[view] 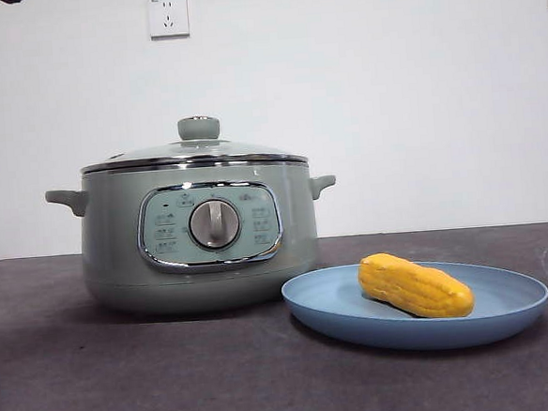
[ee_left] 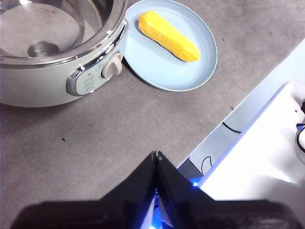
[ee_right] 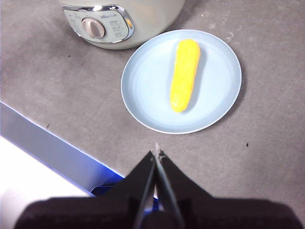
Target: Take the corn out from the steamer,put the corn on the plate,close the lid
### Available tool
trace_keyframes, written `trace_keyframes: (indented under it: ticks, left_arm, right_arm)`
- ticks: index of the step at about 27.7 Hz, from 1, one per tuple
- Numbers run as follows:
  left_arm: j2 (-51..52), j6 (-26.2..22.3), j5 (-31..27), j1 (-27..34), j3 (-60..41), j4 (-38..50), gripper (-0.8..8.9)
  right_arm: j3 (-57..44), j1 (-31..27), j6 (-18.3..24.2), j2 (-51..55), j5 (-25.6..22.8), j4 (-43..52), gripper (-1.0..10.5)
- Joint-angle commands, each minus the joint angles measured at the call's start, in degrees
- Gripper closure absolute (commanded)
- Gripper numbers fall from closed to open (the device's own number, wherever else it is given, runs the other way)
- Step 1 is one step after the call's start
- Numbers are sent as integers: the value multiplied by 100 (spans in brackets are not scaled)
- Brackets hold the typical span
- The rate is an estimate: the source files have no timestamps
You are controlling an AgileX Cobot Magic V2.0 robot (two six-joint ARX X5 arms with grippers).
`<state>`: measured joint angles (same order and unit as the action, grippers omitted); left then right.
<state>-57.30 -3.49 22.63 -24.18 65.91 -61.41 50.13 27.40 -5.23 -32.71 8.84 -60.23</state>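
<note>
The yellow corn (view: 415,286) (ee_left: 168,36) (ee_right: 185,74) lies on the light-blue plate (view: 507,316) (ee_left: 157,71) (ee_right: 143,90), right of the sage-green steamer (view: 198,239) (ee_left: 43,81) (ee_right: 143,19). The glass lid (view: 195,151) (ee_left: 52,28) with its green knob sits closed on the steamer. My left gripper (ee_left: 156,154) is shut and empty, high above the table's front edge. My right gripper (ee_right: 156,152) is also shut and empty, held above the table near the plate. Neither touches anything.
The dark grey table (view: 127,385) runs under both things, its front edge (ee_left: 209,138) (ee_right: 47,138) near both grippers. A white wall with a socket (view: 168,15) stands behind. A black arm tip (view: 10,1) shows at the top left corner.
</note>
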Motion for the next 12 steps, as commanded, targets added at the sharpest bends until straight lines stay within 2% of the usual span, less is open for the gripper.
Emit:
trace_keyframes:
  ticks: [1, 12]
  left_arm:
    - [2, -83, -2, -20, -4, 9, 818]
    - [2, -85, -13, -20, -4, 190, 817]
  right_arm:
    - [-26, 13, 13, 13, -17, 24, 946]
    - [-26, 13, 13, 13, -17, 24, 946]
